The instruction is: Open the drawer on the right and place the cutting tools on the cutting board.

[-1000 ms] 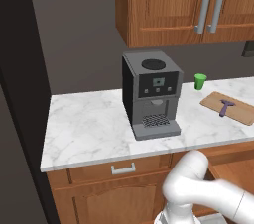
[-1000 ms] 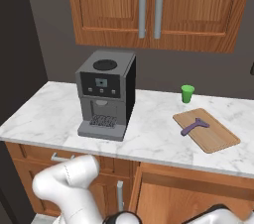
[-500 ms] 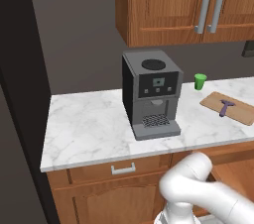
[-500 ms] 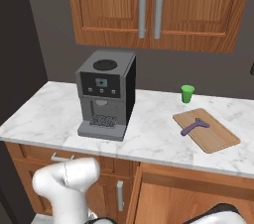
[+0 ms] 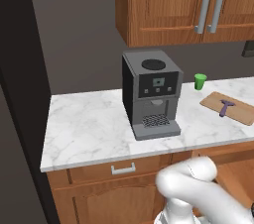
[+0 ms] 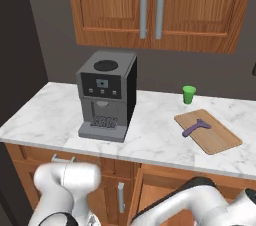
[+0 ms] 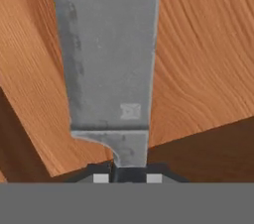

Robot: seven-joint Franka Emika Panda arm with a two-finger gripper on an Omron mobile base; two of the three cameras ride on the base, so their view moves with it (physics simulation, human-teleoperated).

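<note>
In the hand view my gripper (image 7: 127, 178) is shut on the heel end of a knife (image 7: 106, 59). Its broad grey blade runs straight away from the fingers over the plain wood inside of the drawer (image 7: 203, 54). The drawer stands pulled out below the counter at the right (image 6: 165, 177) (image 5: 233, 171), and my arm bends down into it. On the counter lies the light-brown cutting board (image 6: 217, 139) (image 5: 213, 100). A small purple T-shaped cutting tool (image 6: 196, 127) (image 5: 226, 107) rests on it.
A dark coffee machine (image 6: 106, 95) (image 5: 151, 94) stands mid-counter. A small green cup (image 6: 189, 94) (image 5: 200, 81) sits behind the board. Wall cabinets with long grey handles (image 6: 151, 7) hang above. A shut drawer with a small handle (image 5: 123, 169) is under the counter at the left.
My arm's white elbow has shifted slightly low in both base views. The board, purple tool, cup and coffee machine have not moved.
</note>
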